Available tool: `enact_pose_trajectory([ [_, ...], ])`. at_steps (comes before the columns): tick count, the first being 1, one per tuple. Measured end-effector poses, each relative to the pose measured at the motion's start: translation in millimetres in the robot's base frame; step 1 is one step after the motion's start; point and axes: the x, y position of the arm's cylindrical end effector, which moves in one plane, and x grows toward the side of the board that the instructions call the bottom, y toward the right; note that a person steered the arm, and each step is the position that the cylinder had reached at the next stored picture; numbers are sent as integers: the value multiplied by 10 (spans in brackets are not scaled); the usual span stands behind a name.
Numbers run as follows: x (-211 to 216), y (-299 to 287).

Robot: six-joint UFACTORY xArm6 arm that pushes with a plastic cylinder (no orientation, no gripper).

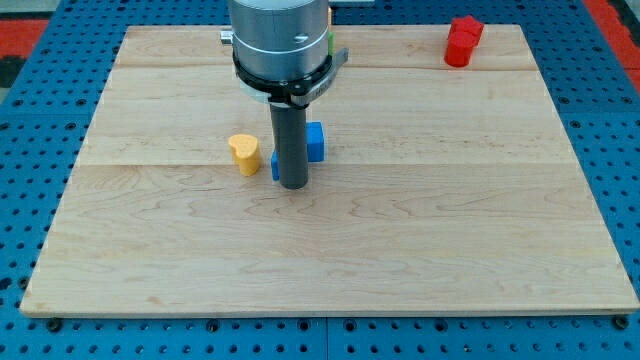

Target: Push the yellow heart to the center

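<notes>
The yellow heart (243, 154) lies on the wooden board (400, 240), left of the board's middle. My tip (291, 185) rests on the board just to the heart's right, with a small gap between them. A blue block (314, 142) sits right behind the rod and is partly hidden by it; its shape cannot be made out. The arm's grey body (281, 40) hangs over the board's top middle.
A red block (463, 41) stands near the board's top right corner. A bit of green shows beside the arm's body at the top (331, 45). The board lies on a blue perforated table (610, 120).
</notes>
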Motion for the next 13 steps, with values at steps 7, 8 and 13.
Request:
enact_pose_trajectory([
  [7, 1, -326],
  [8, -27, -469],
  [13, -489, -787],
])
